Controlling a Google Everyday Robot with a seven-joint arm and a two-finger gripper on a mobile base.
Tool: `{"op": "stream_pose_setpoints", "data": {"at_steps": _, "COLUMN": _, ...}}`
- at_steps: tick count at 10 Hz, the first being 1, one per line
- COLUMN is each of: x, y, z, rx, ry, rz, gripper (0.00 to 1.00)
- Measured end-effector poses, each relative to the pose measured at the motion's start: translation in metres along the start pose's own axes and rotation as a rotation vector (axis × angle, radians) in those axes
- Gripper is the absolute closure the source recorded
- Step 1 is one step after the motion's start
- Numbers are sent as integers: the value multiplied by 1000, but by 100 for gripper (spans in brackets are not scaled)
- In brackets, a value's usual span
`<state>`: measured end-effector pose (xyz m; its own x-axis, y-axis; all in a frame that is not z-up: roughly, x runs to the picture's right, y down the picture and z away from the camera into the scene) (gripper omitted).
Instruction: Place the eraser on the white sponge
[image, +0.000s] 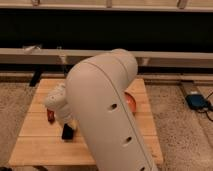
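My arm's large white link (107, 110) fills the middle of the view and hides much of the wooden table (35, 142). My gripper (66, 129) is low over the table's left part, below the white wrist (57, 100). A small black block (67, 133) shows at its lower end, touching or just above the wood; I cannot tell whether it is the eraser or part of the gripper. A dark red pod-shaped thing (50, 115) lies just to the left of the gripper. The white sponge is not visible; it may be hidden behind the arm.
A red-orange round object (131, 103) peeks out at the arm's right edge on the table. A long bench or rail (165, 57) runs behind the table. A blue device (196, 101) with a cable lies on the floor at the right.
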<state>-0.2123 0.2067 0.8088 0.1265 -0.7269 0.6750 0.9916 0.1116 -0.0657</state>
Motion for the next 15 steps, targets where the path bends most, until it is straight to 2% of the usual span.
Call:
{"op": "stream_pose_setpoints", "data": {"at_steps": 4, "x": 5, "y": -4, "z": -52, "rx": 70, "ry": 60, "rz": 3, "gripper": 85}}
{"op": "stream_pose_setpoints", "data": {"at_steps": 8, "x": 17, "y": 19, "z": -86, "rx": 113, "ry": 119, "rz": 68, "gripper": 85}}
{"op": "stream_pose_setpoints", "data": {"at_steps": 11, "x": 23, "y": 37, "z": -100, "rx": 130, "ry": 152, "rz": 125, "gripper": 85}}
{"op": "stream_pose_setpoints", "data": {"at_steps": 15, "x": 33, "y": 49, "z": -108, "rx": 128, "ry": 181, "rz": 191, "gripper": 85}}
